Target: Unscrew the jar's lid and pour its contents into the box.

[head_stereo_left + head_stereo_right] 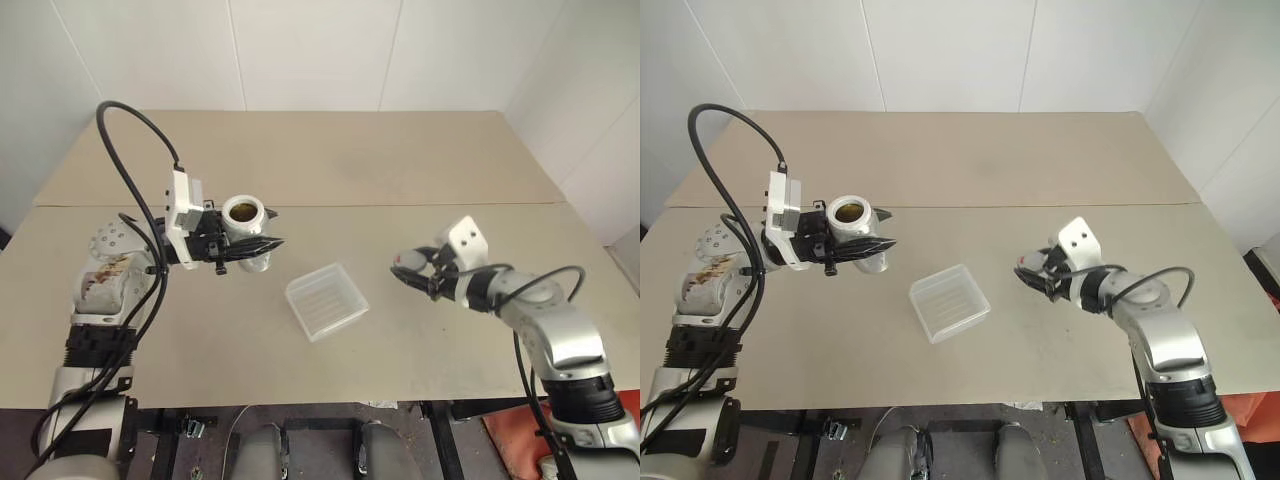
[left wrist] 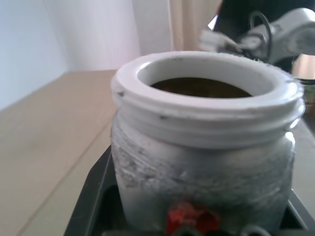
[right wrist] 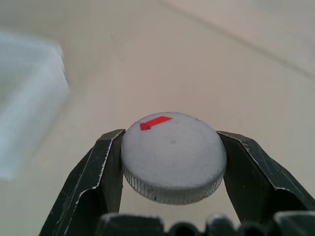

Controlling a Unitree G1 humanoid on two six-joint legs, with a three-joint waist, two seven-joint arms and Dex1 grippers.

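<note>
My left gripper (image 1: 262, 245) is shut on the jar (image 1: 245, 225), holding it upright above the table, to the left of the box and a little beyond it. The jar's mouth is uncapped, and the dark brown contents (image 2: 199, 87) show inside its white threaded rim. The box (image 1: 326, 301), a shallow translucent tray with a ribbed base, lies on the table between the two arms. To its right, low over the table, my right gripper (image 1: 405, 270) is shut on the lid (image 3: 172, 157), a grey round cap with a red mark. Its black fingers (image 3: 106, 169) clamp the cap's ribbed edge.
The beige table (image 1: 330, 160) has a seam running across it behind the arms, with white walls beyond. A black cable (image 1: 125, 160) loops up from my left wrist. The table's front edge lies just below the box.
</note>
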